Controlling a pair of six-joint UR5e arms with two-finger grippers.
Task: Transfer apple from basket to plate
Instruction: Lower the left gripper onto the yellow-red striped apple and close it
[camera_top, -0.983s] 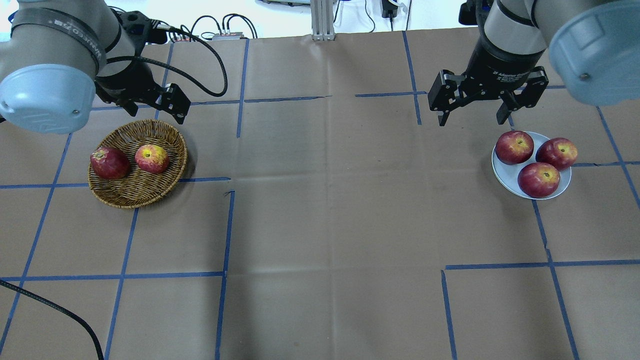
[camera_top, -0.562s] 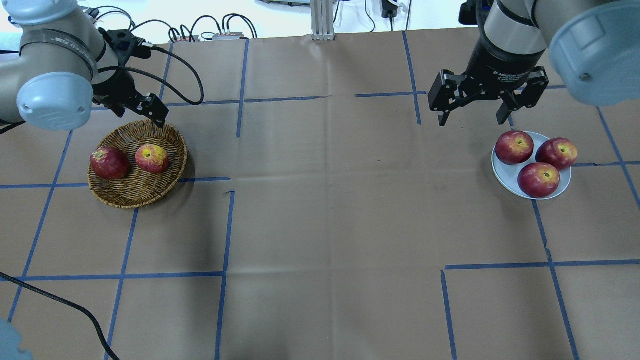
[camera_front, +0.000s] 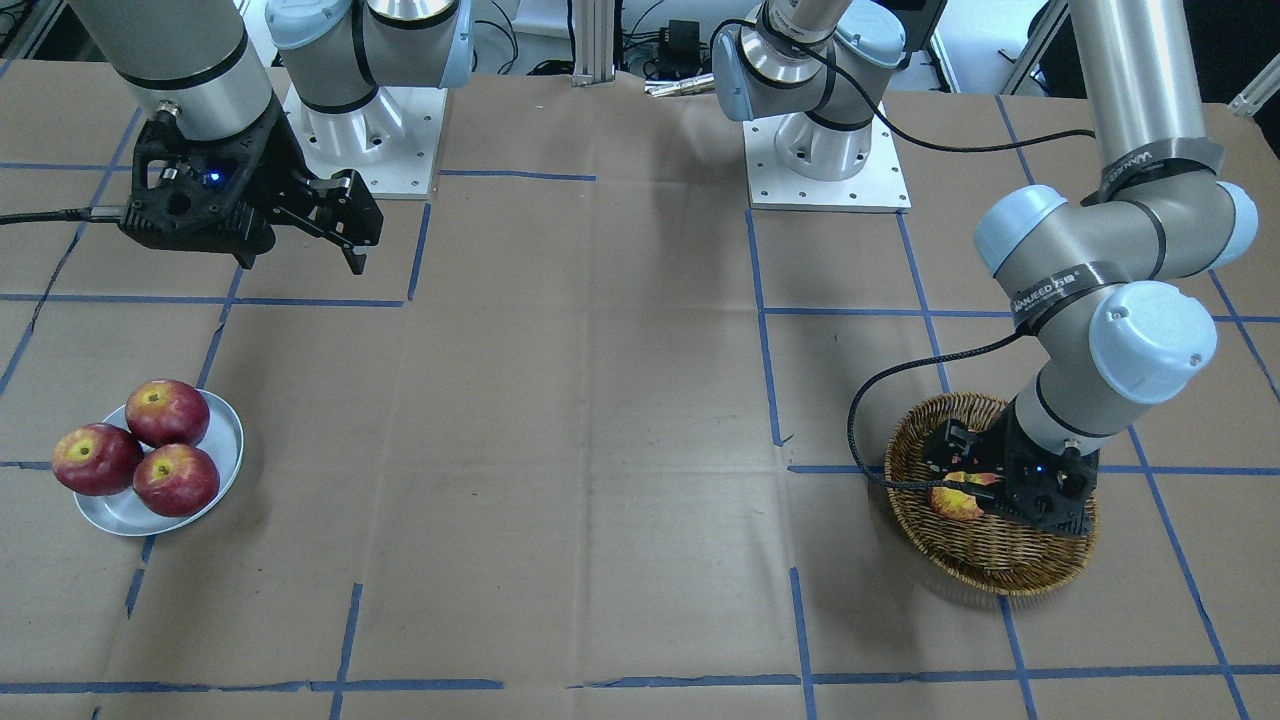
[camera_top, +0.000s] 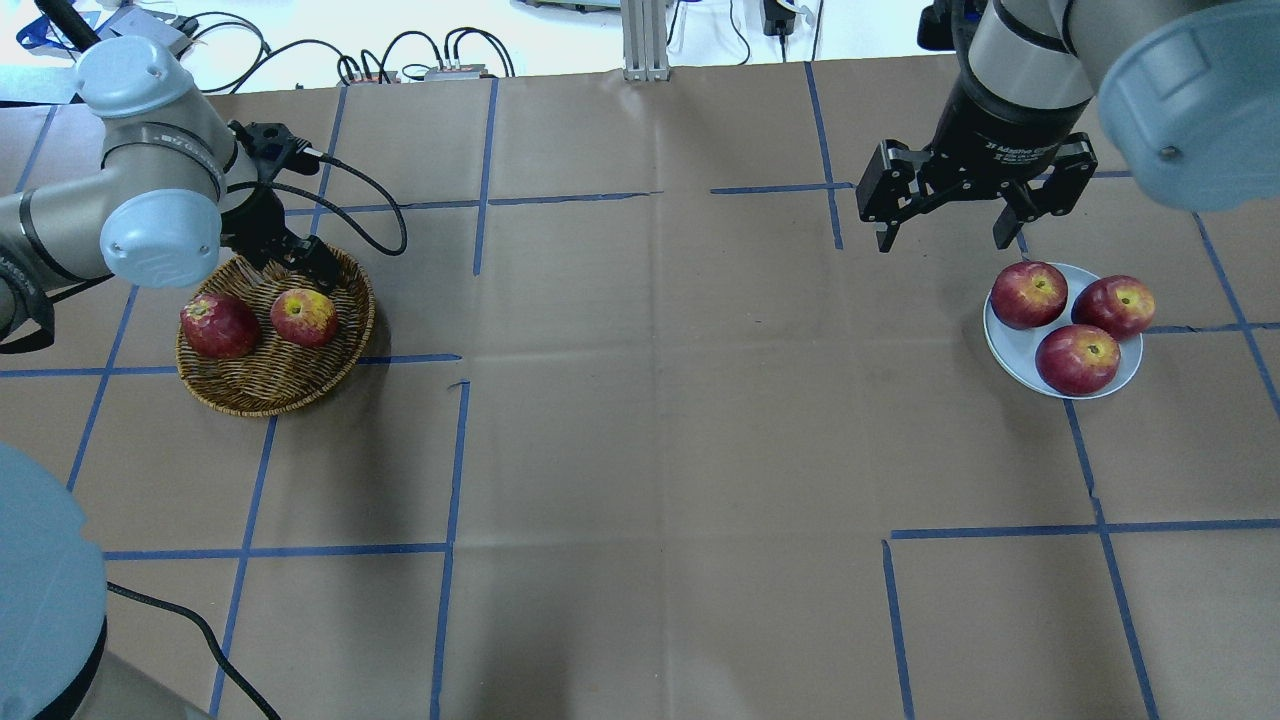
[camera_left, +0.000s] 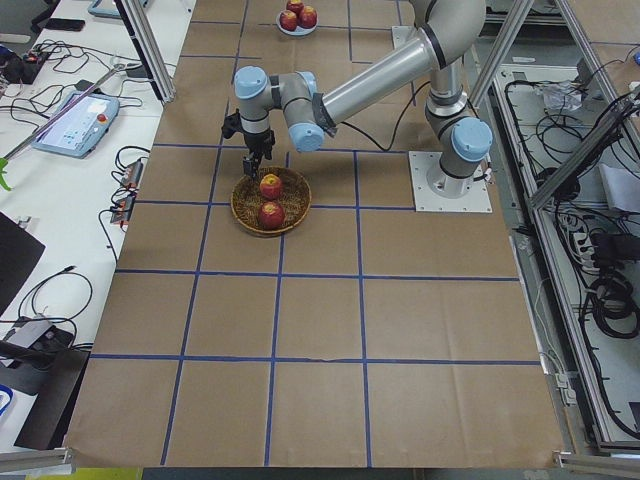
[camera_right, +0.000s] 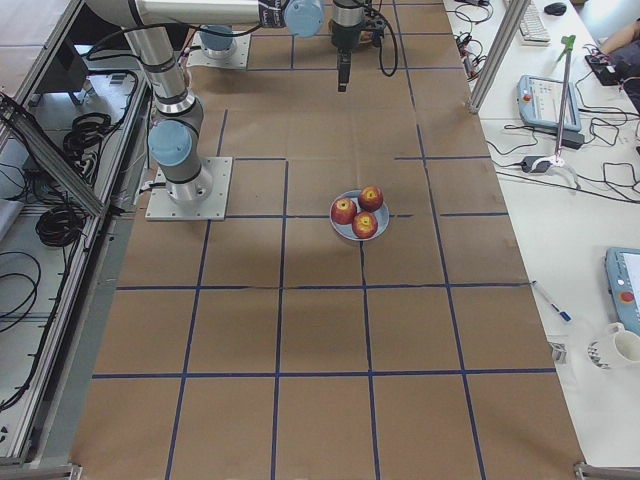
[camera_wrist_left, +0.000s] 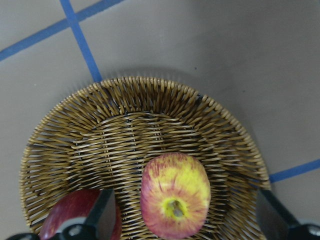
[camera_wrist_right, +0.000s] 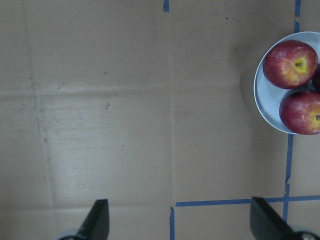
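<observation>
The yellow-and-red apple (camera_top: 303, 316) lies in the brown wicker basket (camera_top: 270, 385) beside a dark red apple (camera_top: 219, 325). My left gripper (camera_top: 300, 268) is low over the basket's far side and open. In the left wrist view its fingers (camera_wrist_left: 100, 210) stand either side of the apple (camera_wrist_left: 175, 202) without touching it. The front view shows the gripper (camera_front: 985, 485) above the basket (camera_front: 1000, 560). The pale plate (camera_top: 1010, 350) holds three dark red apples. My right gripper (camera_top: 950, 235) is open and empty, above the table just behind the plate.
Blue tape lines cross the brown paper table. The left arm's cable (camera_top: 370, 200) loops behind the basket. The left arm's elbow (camera_top: 40, 590) fills the near left corner of the overhead view. The plate's apples (camera_top: 1076, 358) cover most of it.
My left arm has swung down and inward, bringing its open gripper from above the basket's far rim to low over the yellow apple. The right arm has not moved.
</observation>
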